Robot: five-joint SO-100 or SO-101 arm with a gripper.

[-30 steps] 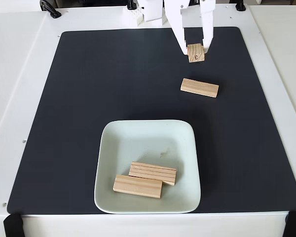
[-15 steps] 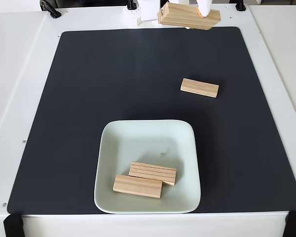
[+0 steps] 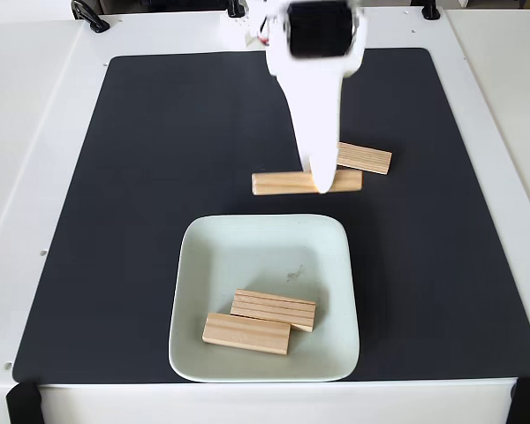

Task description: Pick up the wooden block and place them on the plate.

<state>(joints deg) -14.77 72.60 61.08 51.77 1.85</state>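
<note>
Gripper (image 3: 321,181) clamps a block (image 3: 283,183) level, just above the plate's (image 3: 336,283) far rim.
Two blocks (image 3: 261,321) lie in the plate below; another (image 3: 366,158) rests just right.

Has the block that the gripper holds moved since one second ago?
Yes. The held block was at the mat's far edge; it now sits lower in the fixed view, just beyond the plate's far rim.

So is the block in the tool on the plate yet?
Not yet. The block is held in the tool, above the mat just beyond the plate rim.
</note>
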